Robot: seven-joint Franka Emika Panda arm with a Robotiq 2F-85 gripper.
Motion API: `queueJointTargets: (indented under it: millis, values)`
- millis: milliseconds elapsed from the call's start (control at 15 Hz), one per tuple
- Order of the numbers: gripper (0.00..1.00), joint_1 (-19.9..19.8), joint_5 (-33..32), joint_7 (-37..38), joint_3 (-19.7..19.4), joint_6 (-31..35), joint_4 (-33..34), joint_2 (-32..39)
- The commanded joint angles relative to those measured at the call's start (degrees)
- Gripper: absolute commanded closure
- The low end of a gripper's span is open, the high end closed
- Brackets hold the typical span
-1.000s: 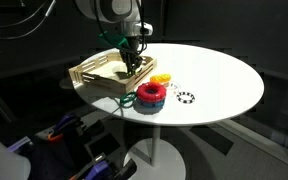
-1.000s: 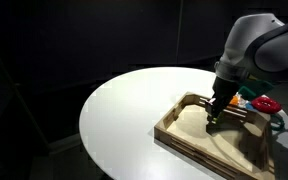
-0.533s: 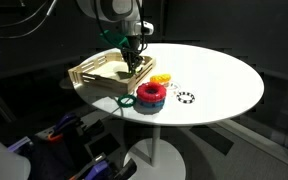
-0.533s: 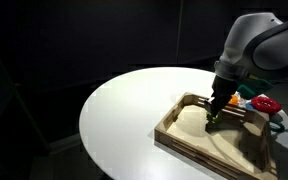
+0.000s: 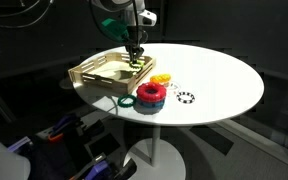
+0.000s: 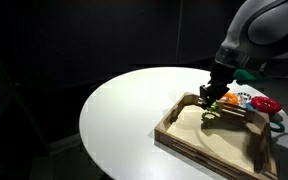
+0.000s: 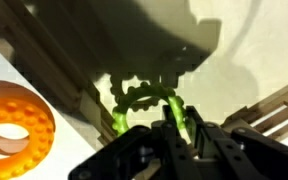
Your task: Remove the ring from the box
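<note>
The gripper (image 5: 136, 61) hangs over the box (image 5: 89, 80), close to one side wall. The ring (image 7: 134, 98) sits between its fingertips, inside the box outline. Just past that wall, outside the box, a loose ring (image 7: 14, 122) lies on the table (image 5: 224, 75), left of the gripper in the wrist view. A ring stack (image 5: 151, 94) stands farther off, by the box corner. An outlying ring (image 5: 186, 97) lies beyond the stack, well apart from the gripper.

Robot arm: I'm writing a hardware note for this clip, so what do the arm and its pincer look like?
The arm has smooth, rounded, pale grey-white housings with darker shading at the joints. A teal-green part sits near the wrist. The pincer is black and narrow. In the wrist view its dark, blocky body fills the lower edge. No markings are legible.
</note>
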Motion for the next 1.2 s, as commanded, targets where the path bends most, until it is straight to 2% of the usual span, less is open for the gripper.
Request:
queueJointTargets:
  millis: [0,333,667,1133]
  values:
    - [0.93,-1.10,0.75,-0.73,-0.10,-2.75,0.35,-3.28]
    - [0.93,-1.82,-6.13,2.73,-2.42,-5.40,-0.43,-7.21]
    - [0.93,-4.26,-13.89,5.36,-4.89,-9.02,-1.11,-10.35]
    - [0.93,-7.51,-15.88,4.85,-7.17,-10.06,-4.64,-12.05]
